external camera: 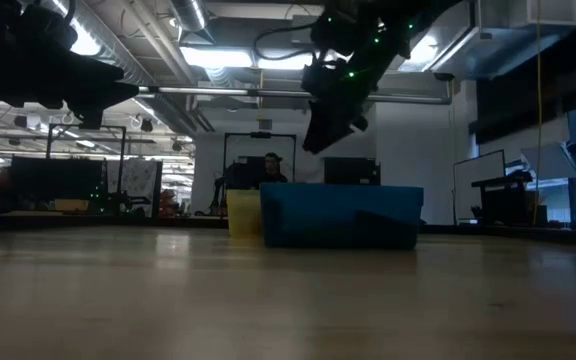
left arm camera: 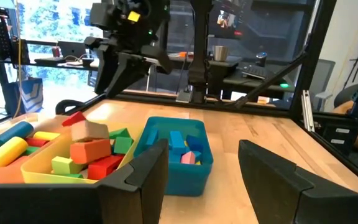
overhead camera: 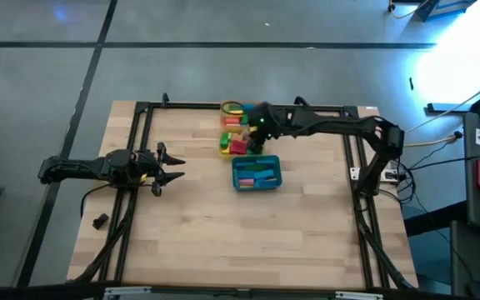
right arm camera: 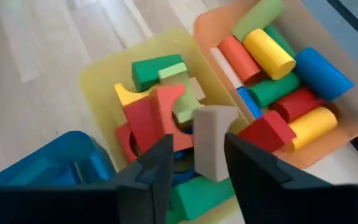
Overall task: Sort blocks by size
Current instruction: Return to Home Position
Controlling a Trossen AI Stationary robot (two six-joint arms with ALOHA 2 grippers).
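My right gripper (right arm camera: 197, 138) hangs just above the yellow tray (right arm camera: 97, 84); its fingers stand moderately apart and grip nothing; directly beneath them a tan block (right arm camera: 215, 146) lies on top of the heap, next to a red arch block (right arm camera: 160, 118), with green blocks (right arm camera: 154, 70) at the far side of the pile. The orange tray (right arm camera: 207, 25) touches the yellow one and carries the bigger pieces: a yellow cylinder (right arm camera: 267, 45), a blue cylinder (right arm camera: 322, 73), red and green ones around them; the teal tray (left arm camera: 191, 177) sits just beside the yellow tray on its other side, holding a small pink block (left arm camera: 189, 157) among blue ones. My left gripper (left arm camera: 202, 149) waits over the bare wooden table (overhead camera: 223, 242), well to the left of the trays; its fingers are partly open and empty.
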